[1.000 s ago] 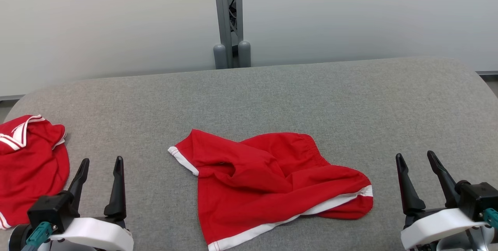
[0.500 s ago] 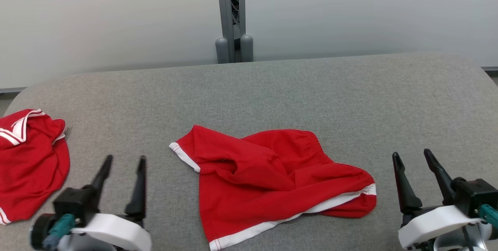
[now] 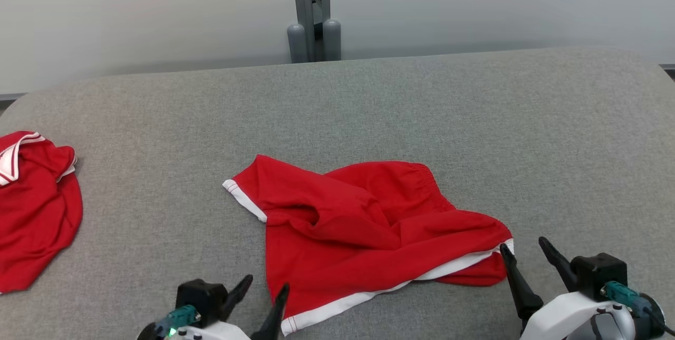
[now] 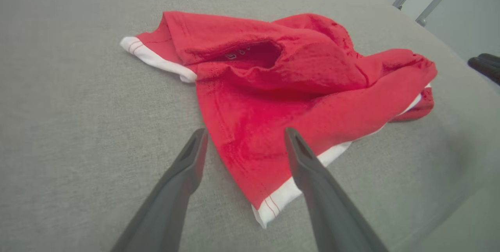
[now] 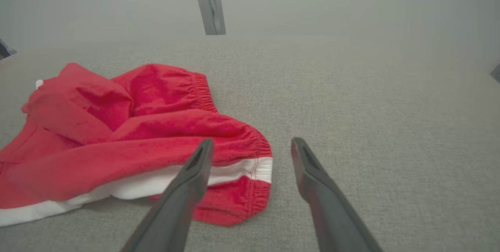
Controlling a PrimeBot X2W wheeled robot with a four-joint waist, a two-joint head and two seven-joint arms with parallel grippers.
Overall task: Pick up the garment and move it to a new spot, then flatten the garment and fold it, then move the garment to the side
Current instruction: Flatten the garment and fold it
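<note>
Head view: the garment (image 3: 369,234), red with white bands along its hems, lies crumpled on the grey padded table (image 3: 422,108), near the front edge and about midway across. The left gripper (image 3: 266,283) is at the garment's near left corner, jaws spread wide, its inner fingertip just beside the white hem. The right gripper (image 3: 523,245) is at the garment's far right end, jaws also spread wide, its inner fingertip at the end of the white band; whether it touches cannot be told. A second red garment (image 3: 37,208) with white trim lies well apart at the table's left edge.

Left wrist view: the left gripper (image 4: 245,131) stands wide and holds nothing. One finger is over bare table just left of the cloth's edge; the other is over the red cloth above the white hem. A dark fold opening in the garment (image 4: 273,68) shows a few small pale marks (image 4: 235,54), too small to read.

Right wrist view: the right gripper (image 5: 252,141) is wide and empty. Its left finger is in front of the gathered end of the garment (image 5: 136,134), where a white band crosses it; its right finger is over bare table.
</note>
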